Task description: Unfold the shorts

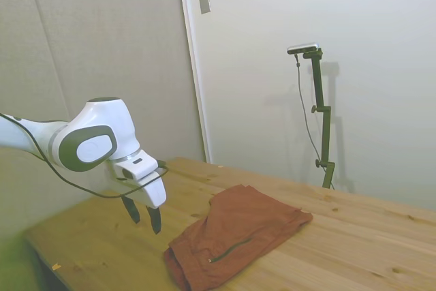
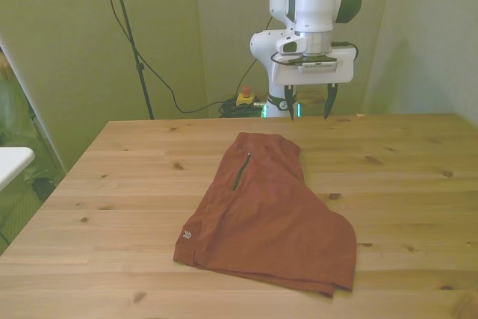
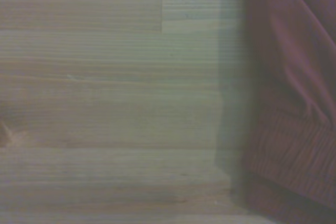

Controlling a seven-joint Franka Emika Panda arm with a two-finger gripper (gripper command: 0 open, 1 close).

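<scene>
- Hovering above the table (image 1: 354, 236) in the side view, the gripper (image 1: 142, 217) hangs with its two dark fingers (image 1: 155, 219) pointing down and spread apart, nothing between them.
- Side view: the shorts (image 1: 235, 233) lie folded on the wood, just beside the gripper and not touching it. A thin dark zip (image 1: 231, 248) runs across the top layer; the bunched waistband end lies toward the gripper.
- Front view: the gripper (image 2: 307, 101) sits above the far table (image 2: 418, 177) edge, fingers (image 2: 327, 102) wide apart and empty.
- Front view: the shorts (image 2: 269, 211) lie flat near the table's middle, narrow waist end toward the arm, wider leg end toward the camera. The zip (image 2: 242, 170) is on the front view's left side of the cloth; a small pale logo (image 2: 187, 235) marks the near corner on that same side.
- Wrist view: blurred. Bare planks (image 3: 110, 98) fill most of it; the shorts (image 3: 294, 93) cover one side, with a ribbed waistband (image 3: 294, 156) showing.
- No containers seen in any view.
</scene>
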